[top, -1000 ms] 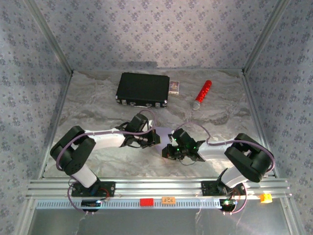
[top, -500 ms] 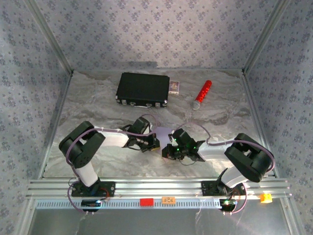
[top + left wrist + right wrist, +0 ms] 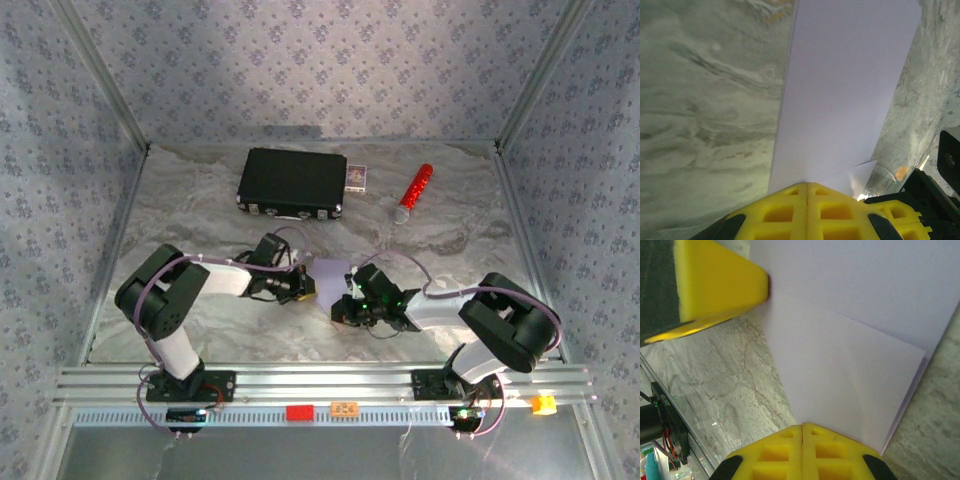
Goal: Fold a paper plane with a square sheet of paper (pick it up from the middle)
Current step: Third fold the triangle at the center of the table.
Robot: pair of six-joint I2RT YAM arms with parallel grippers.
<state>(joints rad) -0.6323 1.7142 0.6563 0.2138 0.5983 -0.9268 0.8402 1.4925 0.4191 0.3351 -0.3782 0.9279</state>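
Left gripper (image 3: 806,184) drew leftward; it and right gripper (image 3: 802,426), clenched, touch the sheet (image 3: 840,100).

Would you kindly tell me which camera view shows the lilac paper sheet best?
The left wrist view: the lilac paper sheet spans most of the frame, both long edges sharp. The right wrist view shows its overlapping layers close up; the top external view shows a small pale patch.

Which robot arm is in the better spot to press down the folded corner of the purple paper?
Right, probably. The right gripper is shut with its tips on the folded flap of the paper. The left gripper is shut too, but rests on the paper beside that flap.
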